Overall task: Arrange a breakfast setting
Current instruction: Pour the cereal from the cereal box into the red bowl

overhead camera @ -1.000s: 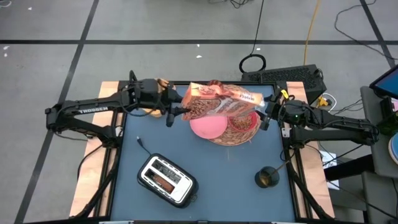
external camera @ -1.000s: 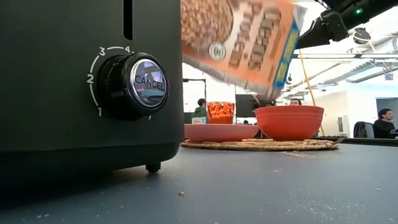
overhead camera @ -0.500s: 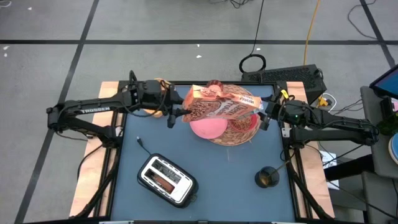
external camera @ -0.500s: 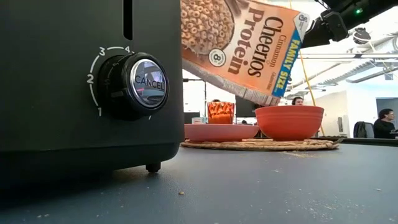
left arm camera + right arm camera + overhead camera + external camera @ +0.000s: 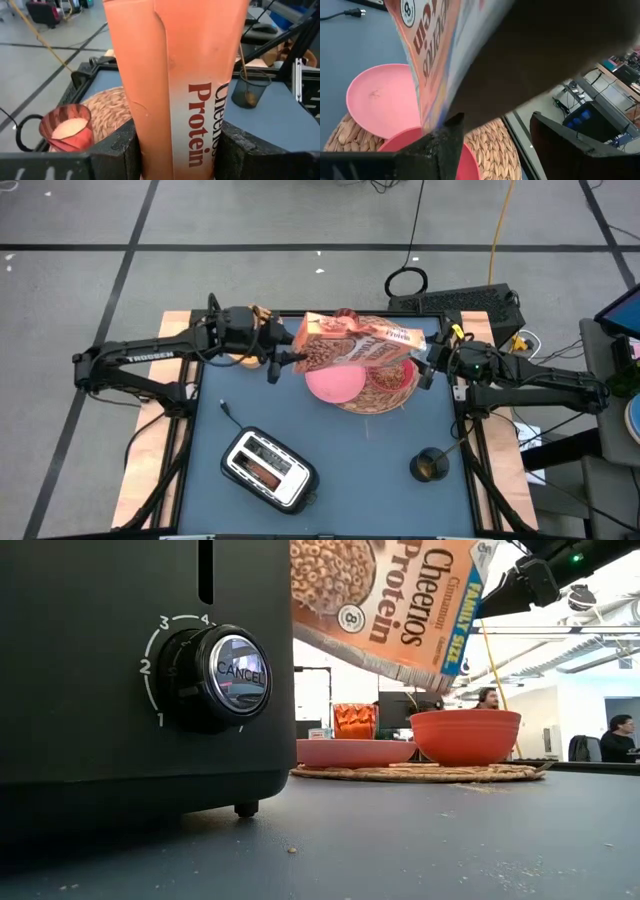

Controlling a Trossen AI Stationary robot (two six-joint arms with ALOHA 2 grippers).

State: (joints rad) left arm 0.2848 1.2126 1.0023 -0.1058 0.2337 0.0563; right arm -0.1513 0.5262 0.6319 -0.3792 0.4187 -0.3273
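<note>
Orange cereal box point(image 5: 355, 345) clamped between left hand point(image 5: 275, 362) and right hand point(image 5: 425, 365).

Low view, upper centre of the frame: the cereal box point(image 5: 390, 600) carries "Cheerios", "Protein", a smaller "Cinnamon", a blue strip reading "FAMILY SIZE", and a round badge with the figure "8".

Low view, left of the frame: the toaster point(image 5: 140, 670) has a knob point(image 5: 228, 675) lettered "CANCEL", ringed by the numbers "1", "2", "3", "4".

Left wrist view, centre: the narrow side of the box point(image 5: 175, 85) reads "Protein", with "Cheerios" partly cut off at its edge.

Right wrist view, upper left: the box point(image 5: 427, 45) shows the "8" badge and part of "Cheerios".

High view, left of the frame: the left arm point(image 5: 140, 360) bears "TROSSEN".
</note>
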